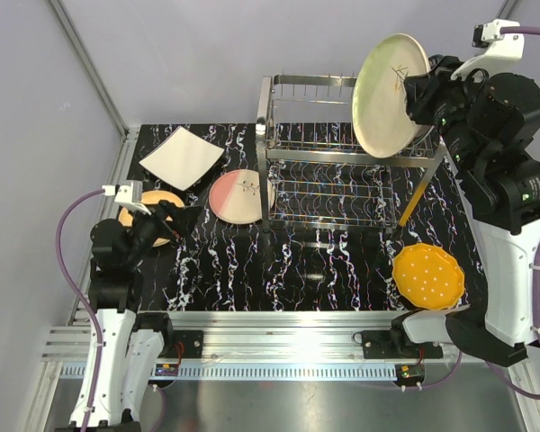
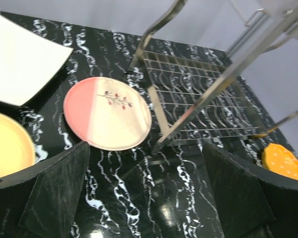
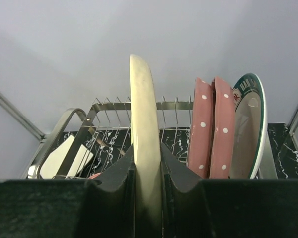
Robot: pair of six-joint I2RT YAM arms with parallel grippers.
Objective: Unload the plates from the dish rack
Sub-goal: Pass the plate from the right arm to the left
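Roughly midway through the unloading, judging by the count. Already down on the black marbled table [image 1: 324,270]: a white square plate [image 1: 182,157] toward the far left corner, a pink-and-cream plate [image 1: 236,195] just left of the dish rack [image 1: 306,144], a yellow-orange plate [image 1: 128,216] by the left edge, partly hidden under the left gripper [image 1: 178,219], and an orange dotted plate [image 1: 427,274] toward the near right corner. Caught in mid-air over the right end of the rack, apparently free of the tines: a pale green plate [image 1: 387,94] with a twig motif, pinched at its rim between the narrow-set fingers of the right gripper [image 1: 417,90]. Left to lift, as seen from the right wrist: two pink dotted plates [image 3: 211,129], upright and touching, and next to them a white plate with a dark patterned rim [image 3: 248,129]; their exact place along the rack hidden from above by arm and plate. Raised high over the table's right side, the right arm, wrist turned toward the rack. Held low near the left edge, the left arm, pincer spread wide with nothing in it, aimed toward the pink-and-cream plate and the rack's left legs.
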